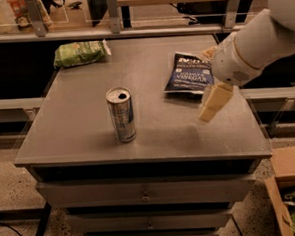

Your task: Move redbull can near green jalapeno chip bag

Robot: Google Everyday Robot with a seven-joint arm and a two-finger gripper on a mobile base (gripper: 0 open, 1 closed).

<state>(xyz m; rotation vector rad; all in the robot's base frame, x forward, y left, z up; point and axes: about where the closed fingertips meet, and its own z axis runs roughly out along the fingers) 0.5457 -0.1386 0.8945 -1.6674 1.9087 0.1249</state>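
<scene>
The redbull can (121,114), slim, silver with blue panels and an opened pull-tab top, stands upright near the front of the grey cabinet top (88,128). The green jalapeno chip bag (79,53) lies at the back left corner, well away from the can. My gripper (210,103) hangs over the right part of the top, to the right of the can and just in front of a dark blue bag, holding nothing. The white arm reaches in from the upper right.
A dark blue chip bag with white lettering (188,73) lies at the back right, partly behind the arm. Drawers run below the top (144,193). A shelf rail stands behind (116,11). A cardboard box (291,191) sits on the floor at the right.
</scene>
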